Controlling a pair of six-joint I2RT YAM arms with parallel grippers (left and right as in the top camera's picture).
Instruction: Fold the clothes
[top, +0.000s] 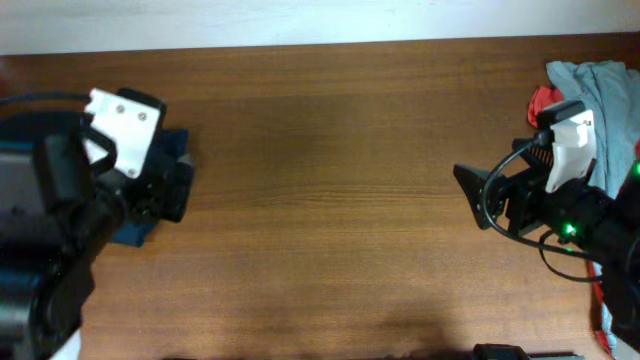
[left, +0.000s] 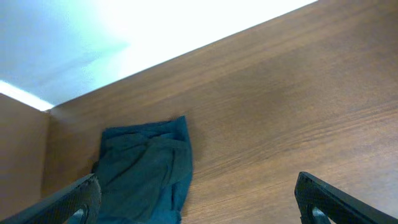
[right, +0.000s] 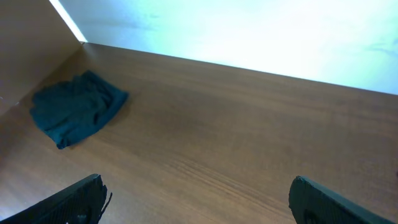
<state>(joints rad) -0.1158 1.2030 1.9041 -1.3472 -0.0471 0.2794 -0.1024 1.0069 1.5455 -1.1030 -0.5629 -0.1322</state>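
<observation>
The clothes named in the task are in view in all three views. My left gripper (top: 178, 188) hovers at the table's left side, open, with nothing between its fingers (left: 69, 200). In the left wrist view the gripper (left: 199, 211) sits just over the right edge of a folded dark blue garment (left: 146, 171). My right gripper (top: 478, 198) is at the right side and points toward the middle of the table. In its wrist view the gripper (right: 199, 208) stands wide open over bare wood.
The folded dark blue garment (top: 132, 232) lies at the left edge, partly under the left arm, and shows far off in the right wrist view (right: 78, 115). A pile of light grey and red garments (top: 598, 82) sits at the back right corner. The brown wooden table (top: 330, 190) spans between the arms.
</observation>
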